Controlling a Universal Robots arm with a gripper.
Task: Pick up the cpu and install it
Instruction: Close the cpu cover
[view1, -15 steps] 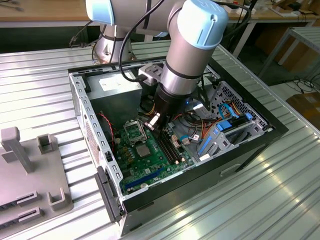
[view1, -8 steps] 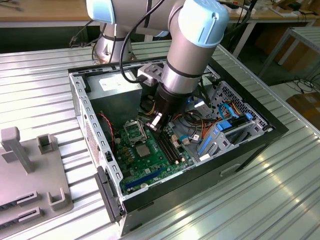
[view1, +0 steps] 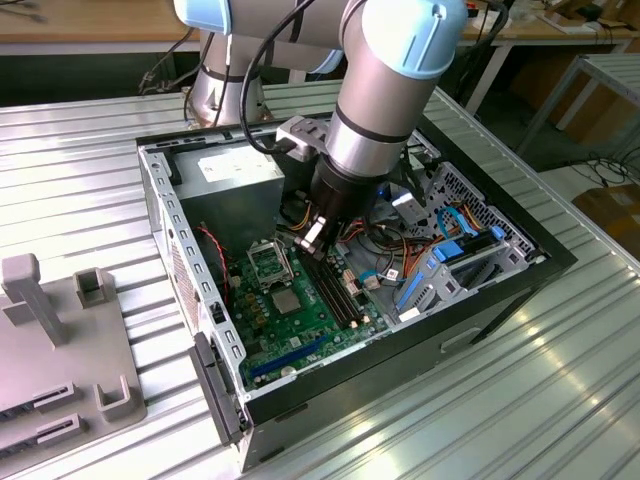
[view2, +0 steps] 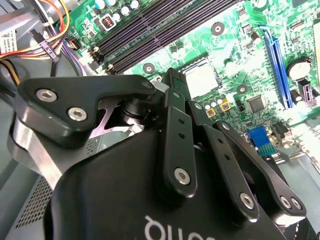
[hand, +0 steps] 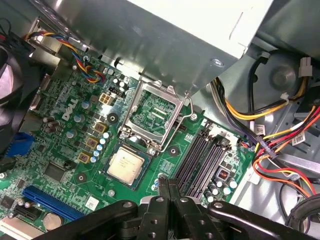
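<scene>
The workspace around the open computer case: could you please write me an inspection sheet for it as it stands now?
Surface: ribbed metal table, carrying the open computer case.
Job's things: the cpu lies flat on the green motherboard, in the socket, whose frame is raised.
Clutter: grey fixture on the table, at the exterior view's left.
Grippers: the gripper hangs above the board, between the cpu and the memory slots; jaws shut, holding nothing.
Cables: coloured wire bundles lie beside the board, apart from the cpu.
Surroundings: wooden benches behind the table.
</scene>
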